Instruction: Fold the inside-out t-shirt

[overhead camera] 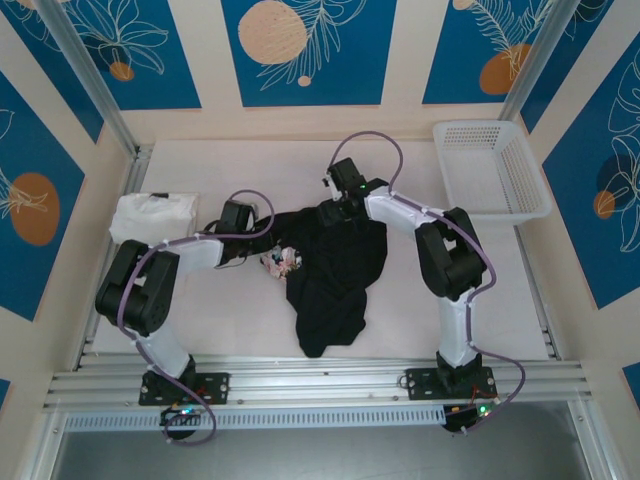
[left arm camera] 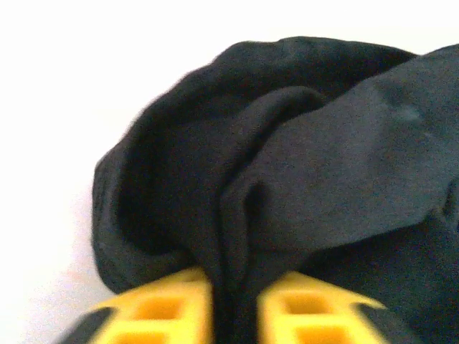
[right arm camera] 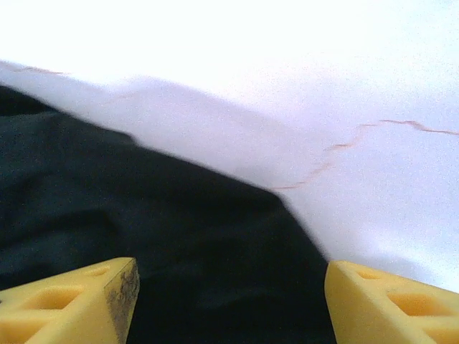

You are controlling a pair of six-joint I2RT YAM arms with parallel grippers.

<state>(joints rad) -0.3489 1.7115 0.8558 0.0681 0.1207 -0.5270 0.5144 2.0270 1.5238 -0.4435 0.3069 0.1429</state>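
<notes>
The inside-out t-shirt [overhead camera: 335,270] lies crumpled in the middle of the table, black, with a bit of pink floral print [overhead camera: 283,262] showing at its left edge. My left gripper [overhead camera: 268,245] is at that left edge. In the left wrist view it [left arm camera: 235,287] is shut on a raised fold of the black cloth [left arm camera: 301,165], pinched between the yellow fingers [left arm camera: 161,308]. My right gripper [overhead camera: 335,205] is over the shirt's far edge. In the right wrist view it [right arm camera: 229,287] is open wide, with black cloth [right arm camera: 179,236] lying between and below its fingers.
A white folded garment [overhead camera: 150,215] sits at the far left, just behind the left arm. A white plastic basket [overhead camera: 490,168] stands at the back right. The white table [overhead camera: 240,320] ends in a metal rail along the near side.
</notes>
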